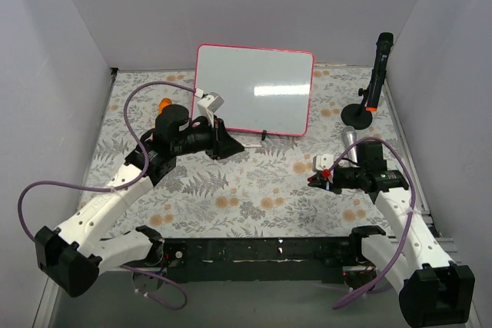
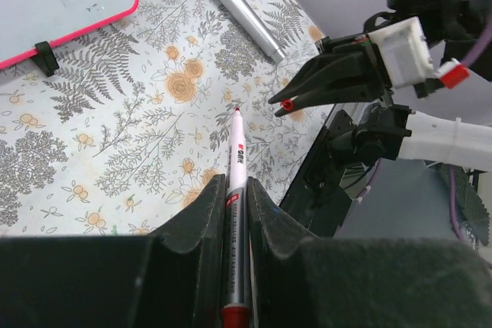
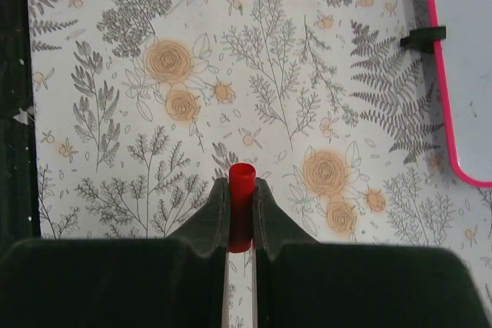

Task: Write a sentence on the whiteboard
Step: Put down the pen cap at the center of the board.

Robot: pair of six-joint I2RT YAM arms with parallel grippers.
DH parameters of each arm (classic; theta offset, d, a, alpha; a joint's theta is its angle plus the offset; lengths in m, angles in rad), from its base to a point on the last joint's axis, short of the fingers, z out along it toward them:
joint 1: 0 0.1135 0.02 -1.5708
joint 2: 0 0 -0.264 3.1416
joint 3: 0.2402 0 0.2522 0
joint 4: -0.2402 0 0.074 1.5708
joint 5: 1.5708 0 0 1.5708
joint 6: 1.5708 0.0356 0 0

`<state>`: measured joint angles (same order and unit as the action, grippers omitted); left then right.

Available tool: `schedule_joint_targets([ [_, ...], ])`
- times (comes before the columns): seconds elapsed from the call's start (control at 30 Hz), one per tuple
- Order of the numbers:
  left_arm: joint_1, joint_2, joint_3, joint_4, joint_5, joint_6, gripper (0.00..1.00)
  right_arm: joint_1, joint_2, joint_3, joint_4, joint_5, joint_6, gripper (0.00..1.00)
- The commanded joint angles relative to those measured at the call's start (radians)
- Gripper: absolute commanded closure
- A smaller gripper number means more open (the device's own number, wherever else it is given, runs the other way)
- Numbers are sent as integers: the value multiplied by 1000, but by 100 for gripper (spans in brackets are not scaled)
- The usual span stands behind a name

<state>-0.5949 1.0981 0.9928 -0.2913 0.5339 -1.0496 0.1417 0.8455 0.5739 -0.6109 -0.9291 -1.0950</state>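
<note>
Holding the marker (image 2: 237,147) firmly between its closed fingers, the left pincer (image 2: 237,190) keeps the marker's long axis in line with its own fingers, with the bare red tip pointing forward. The whiteboard (image 1: 255,88) lies not ahead of this tip but to the pincer's left and a little beyond, just beside it, and its white face shows no writing. The right pincer (image 3: 241,190) is narrow too, clamped on the red cap (image 3: 242,178), and it stands ahead of the marker tip, farther from the whiteboard. In my judgement the left arm must turn the tip leftward onto the whiteboard before any writing can begin.
</note>
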Motion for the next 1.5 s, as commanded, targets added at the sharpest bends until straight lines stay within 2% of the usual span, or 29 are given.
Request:
schedule_joint_targets([
  [0.0, 26, -98, -36, -40, 25, 89, 100, -5, 26, 24, -55, 139, -55, 99],
  [0.4, 70, -334, -301, 202, -271, 109, 100, 4, 279, 141, 146, 460, 381, 99],
  [0.6, 78, -423, -405, 229, -368, 137, 100, 22, 407, 208, 169, 516, 472, 98],
  [0.67, 79, -441, -405, 216, -379, 146, 100, 27, 441, 245, 168, 538, 491, 93],
  [0.7, 79, -463, -417, 222, -379, 145, 100, 27, 475, 257, 165, 542, 497, 84],
  [0.8, 79, -481, -413, 216, -377, 146, 100, 27, 532, 303, 145, 578, 517, 69],
  [0.93, 79, -492, -414, 211, -385, 148, 100, 24, 573, 320, 148, 633, 524, 61],
  [1.1, 79, -504, -413, 208, -394, 146, 100, 19, 612, 349, 138, 619, 523, 55],
  [1.47, 81, -511, -421, 216, -443, 155, 100, -10, 668, 492, 126, 435, 559, 52],
])
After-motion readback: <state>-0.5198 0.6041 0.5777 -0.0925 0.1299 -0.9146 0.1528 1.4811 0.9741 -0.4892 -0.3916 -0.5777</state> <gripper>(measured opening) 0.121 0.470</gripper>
